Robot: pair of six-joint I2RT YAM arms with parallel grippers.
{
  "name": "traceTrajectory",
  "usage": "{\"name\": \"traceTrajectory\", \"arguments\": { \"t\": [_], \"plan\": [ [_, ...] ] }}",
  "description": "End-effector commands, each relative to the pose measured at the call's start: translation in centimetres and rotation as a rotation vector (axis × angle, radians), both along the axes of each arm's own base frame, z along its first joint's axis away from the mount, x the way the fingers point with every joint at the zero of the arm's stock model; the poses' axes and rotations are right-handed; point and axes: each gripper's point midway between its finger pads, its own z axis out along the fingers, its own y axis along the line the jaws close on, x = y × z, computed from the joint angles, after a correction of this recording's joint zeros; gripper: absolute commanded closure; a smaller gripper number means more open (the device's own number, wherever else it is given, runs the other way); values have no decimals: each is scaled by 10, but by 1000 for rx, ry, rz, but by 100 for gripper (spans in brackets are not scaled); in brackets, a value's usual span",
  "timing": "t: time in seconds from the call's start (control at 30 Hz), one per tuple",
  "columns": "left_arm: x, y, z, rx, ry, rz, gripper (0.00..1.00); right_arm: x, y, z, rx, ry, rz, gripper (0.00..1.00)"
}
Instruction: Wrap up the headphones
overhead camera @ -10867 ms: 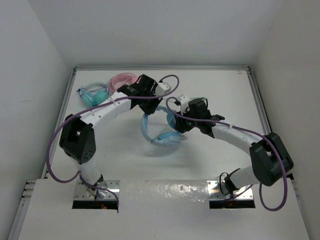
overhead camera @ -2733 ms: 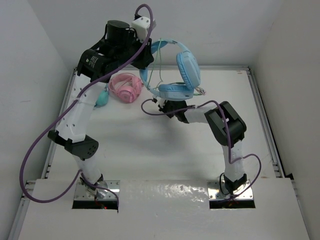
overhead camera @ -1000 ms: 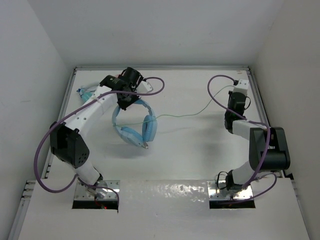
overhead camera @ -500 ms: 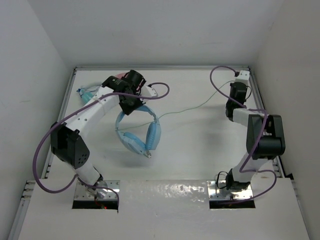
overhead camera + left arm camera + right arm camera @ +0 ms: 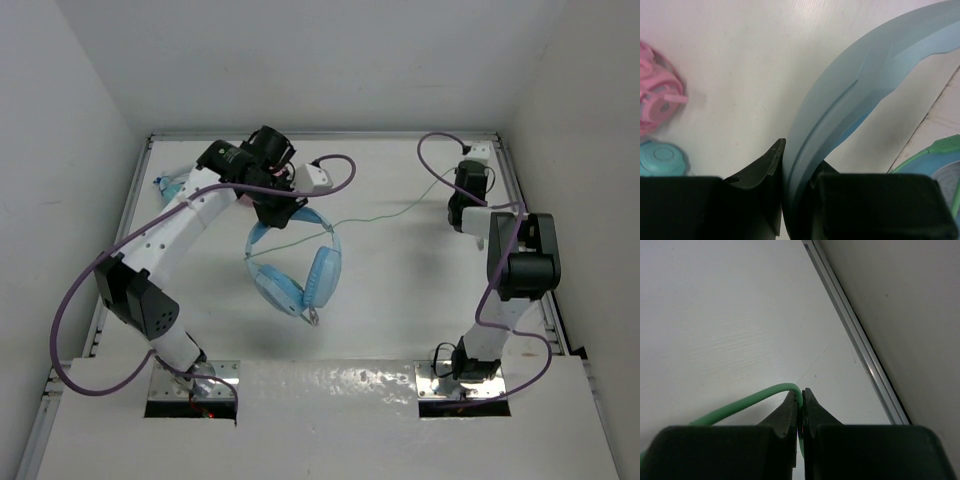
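Note:
The light blue headphones point(image 5: 297, 270) hang in the middle of the top view, earcups down, headband up. My left gripper point(image 5: 279, 210) is shut on the blue headband point(image 5: 850, 95) and holds it above the table. The thin green cable point(image 5: 385, 214) runs in a slack curve from the headphones to the far right. My right gripper point(image 5: 462, 200) is shut on the cable's end point(image 5: 747, 402), near the table's right rail. A green cable piece and an earcup edge show at the lower right of the left wrist view point(image 5: 940, 150).
Pink headphones point(image 5: 657, 97) and teal headphones point(image 5: 660, 159) lie at the far left; in the top view the teal pair point(image 5: 172, 184) peeks out behind my left arm. A metal rail point(image 5: 855, 330) edges the table on the right. White walls enclose the table.
My left gripper has lifted the headphones higher. My right gripper has moved a long way toward the far right corner, holding the cable.

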Motion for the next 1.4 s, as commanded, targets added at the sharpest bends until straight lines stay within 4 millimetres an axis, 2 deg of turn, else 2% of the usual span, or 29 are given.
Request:
{"name": "traceTrajectory", "arguments": {
  "t": [0.0, 0.07, 0.17, 0.23, 0.27, 0.3, 0.4, 0.43, 0.47, 0.5, 0.53, 0.6, 0.63, 0.7, 0.77, 0.8, 0.9, 0.93, 0.97, 1.03, 1.07, 1.13, 1.17, 1.3, 1.37],
  "plan": [
    [-21, -30, 39, -180, 17, -118, 100, 8, -2, 11, -5, -24, -9, 100],
    [-22, -33, 39, -183, 18, -131, 100, 10, -2, 13, 0, -27, -1, 100],
    [-21, -47, 49, -246, 31, -147, 100, 12, 4, 11, 25, -24, 22, 100],
    [-18, -65, 73, -346, 27, -147, 100, 12, 16, 6, 64, -27, 48, 100],
    [-16, -70, 83, -381, 20, -142, 100, 5, 21, -2, 71, -9, 55, 100],
    [-11, -81, 104, -451, -14, -156, 100, 3, 28, -4, 73, -9, 67, 100],
    [-9, -94, 145, -607, -26, -129, 100, -16, 68, -11, 61, 13, 128, 100],
    [1, -94, 164, -677, -40, -87, 100, -20, 93, -12, 57, 16, 179, 100],
    [4, -93, 175, -720, -35, -72, 100, -31, 105, -16, 61, 27, 206, 100],
    [8, -94, 199, -797, -36, -90, 100, -36, 128, -20, 72, 44, 261, 100],
    [20, -82, 212, -853, 5, -17, 100, -40, 140, -25, 89, 56, 301, 100],
    [31, -76, 230, -938, 57, 14, 100, -52, 165, -42, 115, 131, 399, 100],
    [45, -69, 241, -987, 76, 82, 100, -57, 180, -45, 59, 166, 456, 100],
    [64, -63, 241, -1012, 83, 146, 100, -68, 186, -55, -1, 241, 469, 100],
    [86, -53, 248, -1060, 87, 219, 100, -70, 204, -54, -89, 306, 553, 100],
    [101, -49, 251, -1091, 70, 232, 100, -81, 214, -62, -147, 376, 583, 100],
    [139, -18, 260, -1180, 99, 382, 100, -91, 235, -68, -361, 501, 675, 100],
    [154, -9, 258, -1186, 67, 448, 100, -92, 241, -66, -408, 521, 687, 100],
    [162, -2, 258, -1189, 38, 484, 100, -99, 259, -67, -462, 532, 732, 100],
    [179, 16, 256, -1189, -19, 568, 100, -106, 275, -73, -569, 572, 789, 100],
    [194, 28, 250, -1190, -49, 624, 100, -118, 295, -76, -653, 589, 860, 100],
    [212, 47, 246, -1189, -110, 711, 100, -128, 314, -75, -731, 582, 918, 100],
    [220, 57, 244, -1180, -152, 738, 100, -138, 332, -75, -771, 569, 971, 100],
    [251, 99, 234, -1081, -373, 901, 100, -160, 374, -62, -788, 527, 1123, 100],
    [266, 125, 229, -1009, -505, 998, 100, -173, 387, -58, -795, 533, 1187, 100]
  ]
}}
